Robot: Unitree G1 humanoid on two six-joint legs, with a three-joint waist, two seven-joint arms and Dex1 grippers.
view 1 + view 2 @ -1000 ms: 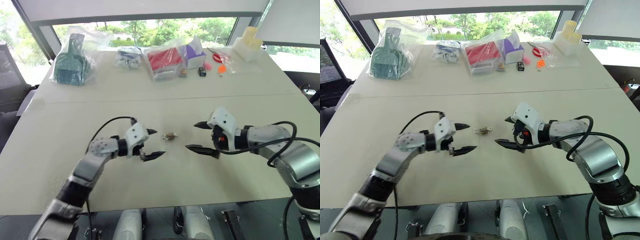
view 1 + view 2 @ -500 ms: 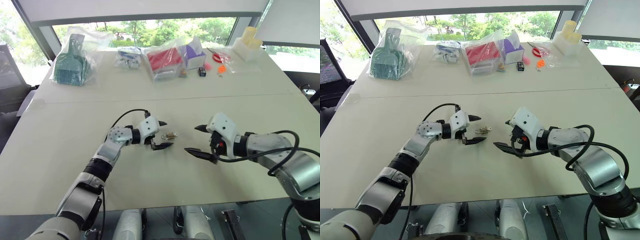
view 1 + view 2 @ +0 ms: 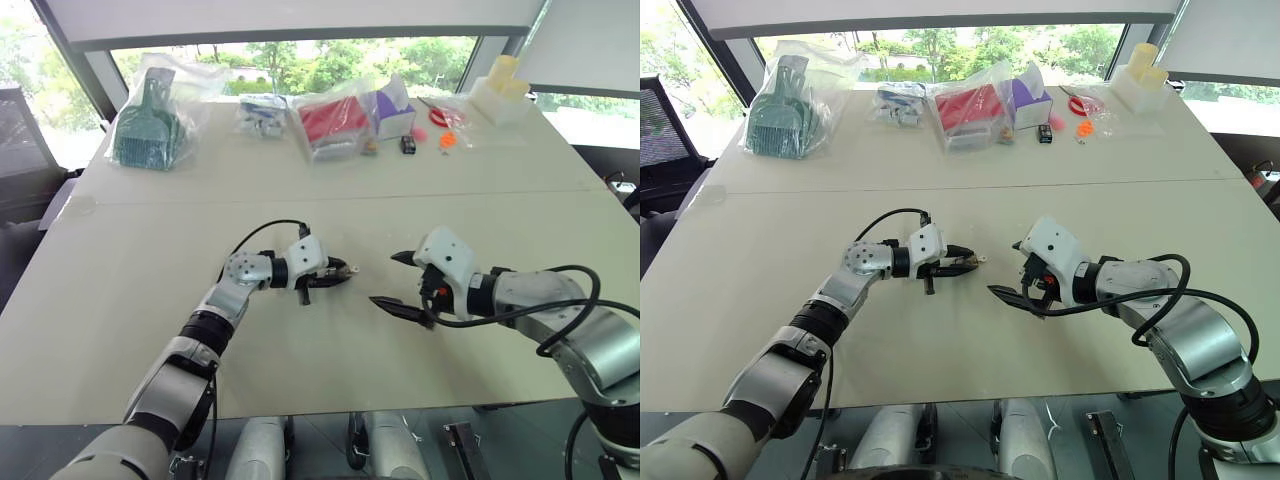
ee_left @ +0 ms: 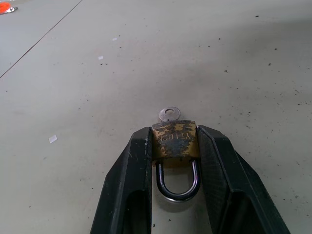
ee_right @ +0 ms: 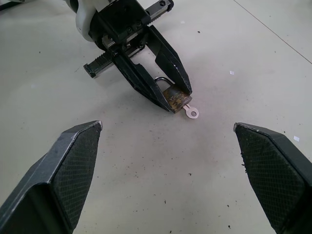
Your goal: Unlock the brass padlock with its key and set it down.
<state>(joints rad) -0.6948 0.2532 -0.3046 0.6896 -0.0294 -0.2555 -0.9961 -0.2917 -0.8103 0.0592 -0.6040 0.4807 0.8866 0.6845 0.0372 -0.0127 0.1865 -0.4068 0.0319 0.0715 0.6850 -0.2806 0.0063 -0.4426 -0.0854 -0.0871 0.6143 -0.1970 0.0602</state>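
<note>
Bright daylight from the far windows — soft shadows (sharp close-ups).

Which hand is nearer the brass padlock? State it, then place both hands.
Left. The left hand is clamped on the brass padlock, one finger on each side of its body. The right hand stands open, apart from it, facing the key end.

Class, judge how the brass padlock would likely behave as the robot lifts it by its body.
The brass padlock is probably rigid and dense for its size: a solid metal block. Gripped on flat sides by the left gripper, it should hold, though metal may slip. The key sticking out could snag or shift.
</note>
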